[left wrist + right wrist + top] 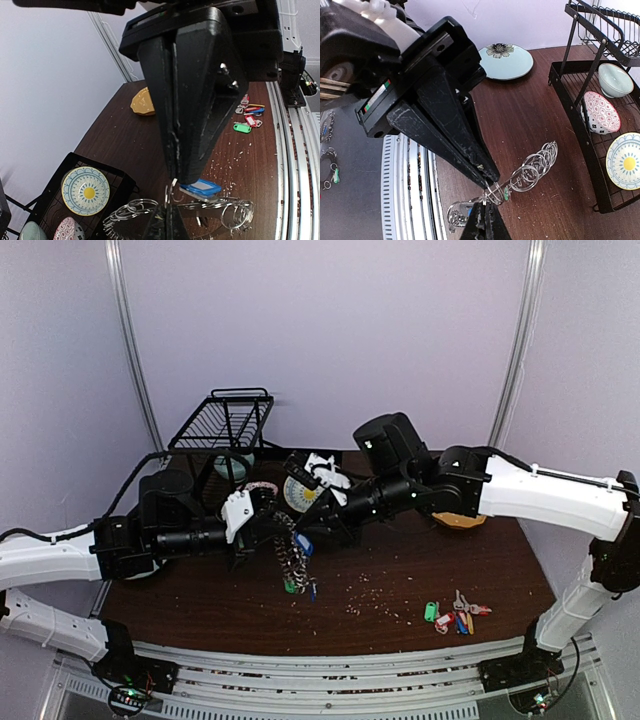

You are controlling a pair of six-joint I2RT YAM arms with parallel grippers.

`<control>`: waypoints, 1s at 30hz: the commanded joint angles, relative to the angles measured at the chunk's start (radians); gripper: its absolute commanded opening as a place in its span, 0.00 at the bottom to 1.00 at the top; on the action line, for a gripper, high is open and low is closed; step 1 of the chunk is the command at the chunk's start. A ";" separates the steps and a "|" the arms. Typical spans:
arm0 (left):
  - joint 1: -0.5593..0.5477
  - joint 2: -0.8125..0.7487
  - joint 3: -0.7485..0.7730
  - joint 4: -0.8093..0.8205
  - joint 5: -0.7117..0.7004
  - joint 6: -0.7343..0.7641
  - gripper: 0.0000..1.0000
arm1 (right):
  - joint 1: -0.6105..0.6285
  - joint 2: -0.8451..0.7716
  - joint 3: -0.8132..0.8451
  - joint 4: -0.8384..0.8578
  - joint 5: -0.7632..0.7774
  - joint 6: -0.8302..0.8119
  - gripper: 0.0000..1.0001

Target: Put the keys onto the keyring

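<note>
Open table (pixel 200 615) runs along the near left and near middle, with only crumbs (pixel 365 595) there. Low keys (pixel 460 603) and coloured tags (pixel 431 611) sit near right. The left arm (pixel 180 538) and right arm (pixel 540 490) bar the centre, meeting above the hanging keyring (pixel 293 560). A black wire dish rack (pixel 225 425) blocks the far left, and an orange-yellow dish (pixel 460 521) lies far right.

No text, label or number is legible.
</note>
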 commanded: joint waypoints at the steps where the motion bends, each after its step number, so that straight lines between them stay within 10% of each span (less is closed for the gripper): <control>1: 0.001 -0.018 0.036 0.061 0.026 -0.005 0.00 | -0.011 0.000 0.025 0.044 -0.036 -0.002 0.00; 21: 0.001 -0.071 -0.007 0.110 0.098 0.019 0.00 | -0.052 0.004 -0.001 0.041 -0.014 0.028 0.00; 30: 0.001 -0.121 -0.063 0.211 0.115 0.002 0.00 | -0.054 0.016 -0.024 0.092 -0.240 0.021 0.00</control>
